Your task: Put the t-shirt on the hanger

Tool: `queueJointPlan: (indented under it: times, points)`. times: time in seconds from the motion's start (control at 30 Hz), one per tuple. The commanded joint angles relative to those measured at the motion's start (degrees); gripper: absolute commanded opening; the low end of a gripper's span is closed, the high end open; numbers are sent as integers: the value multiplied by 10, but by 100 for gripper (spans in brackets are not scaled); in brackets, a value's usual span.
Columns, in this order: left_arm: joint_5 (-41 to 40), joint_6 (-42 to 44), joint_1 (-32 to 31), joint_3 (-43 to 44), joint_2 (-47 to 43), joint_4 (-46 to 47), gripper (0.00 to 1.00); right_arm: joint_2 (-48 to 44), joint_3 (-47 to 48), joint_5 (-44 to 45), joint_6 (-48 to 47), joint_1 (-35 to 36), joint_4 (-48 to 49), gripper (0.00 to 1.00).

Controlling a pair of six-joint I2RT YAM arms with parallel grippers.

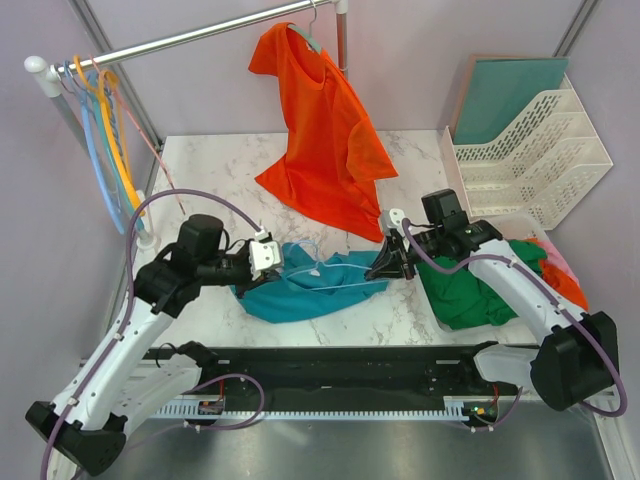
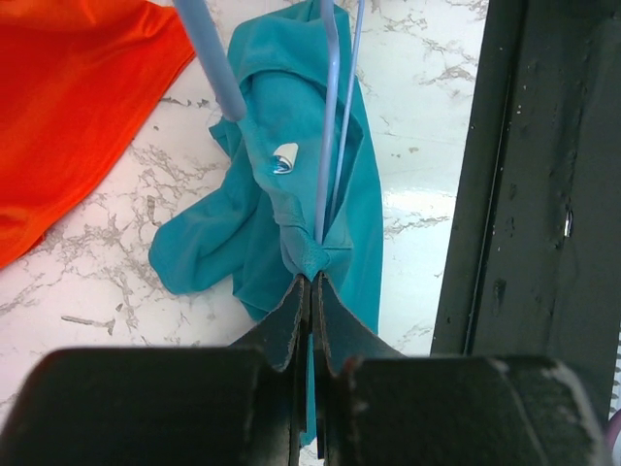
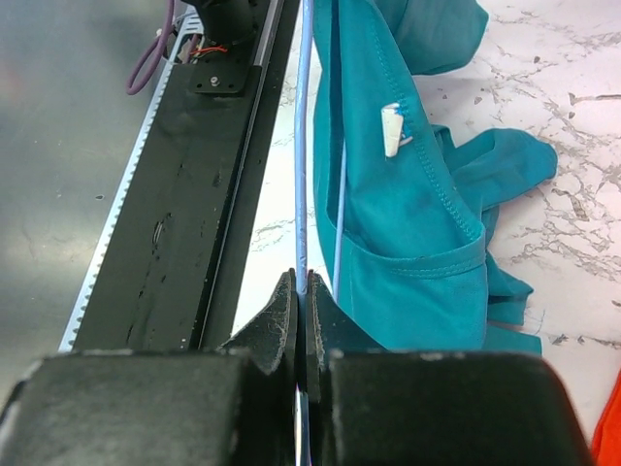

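Nearest the camera, the black mounting rail (image 1: 340,375) runs along the near edge of the marble table (image 1: 220,170), with both arm bases on it. The left arm (image 1: 130,340) and the right arm (image 1: 520,290) reach inward toward each other over the front of the table.

Behind them an orange t-shirt (image 1: 325,140) hangs from the metal rod (image 1: 200,38), its hem draped onto the marble. The t-shirt (image 1: 300,285) hangs from the left gripper over the table between the two grippers, near the front edge. A dark green garment (image 1: 470,290) lies heaped under the right arm. A white stacked tray (image 1: 540,150) stands at the back right corner, and several spare hangers (image 1: 100,130) hang at the rod's left end.

The hanger (image 3: 302,146) is a thin pale-blue wire lying in the teal cloth, partly covered by it.

The left gripper (image 2: 310,282) has its jaws pressed together on a bunched fold of the t-shirt, at the point where the hanger wire enters the cloth. The left wrist view does not show whether the wire is pinched too. The right gripper (image 3: 301,282) is clamped on the hanger wire, with the shirt's hemmed edge just beside its fingers. A small white label (image 3: 391,129) sits at the neckline.
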Motion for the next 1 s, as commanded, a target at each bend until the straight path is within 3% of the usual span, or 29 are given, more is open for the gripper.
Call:
queueJointPlan:
  times: [0.0,0.27,0.33,0.37,0.4,0.5,0.6,0.77,0.9,0.97]
  points:
    - [30,-22,-3,26,-20,35,3,1,-19,-37,2,3,40,0]
    - [56,-41,-3,33,-20,38,3,14,-48,-30,73,14,152,0]
    - [63,-39,-4,32,-16,38,4,15,-55,-26,129,24,242,0]
    - [62,-39,-4,33,-10,38,4,14,-70,-22,210,27,288,0]
    - [57,-38,-4,38,-6,39,4,13,-80,-15,253,33,396,0]
    - [45,-44,-4,47,5,46,4,9,-117,2,417,52,592,0]
    - [31,-58,-4,47,2,67,4,16,-127,12,486,74,660,0]
    - [-28,-74,-4,37,-24,87,7,16,-140,7,496,84,673,0]
    - [-67,-86,-4,37,-45,83,16,-3,-124,3,379,83,510,0]
    - [-76,-85,-4,40,-55,70,22,-8,-124,1,350,83,489,0]
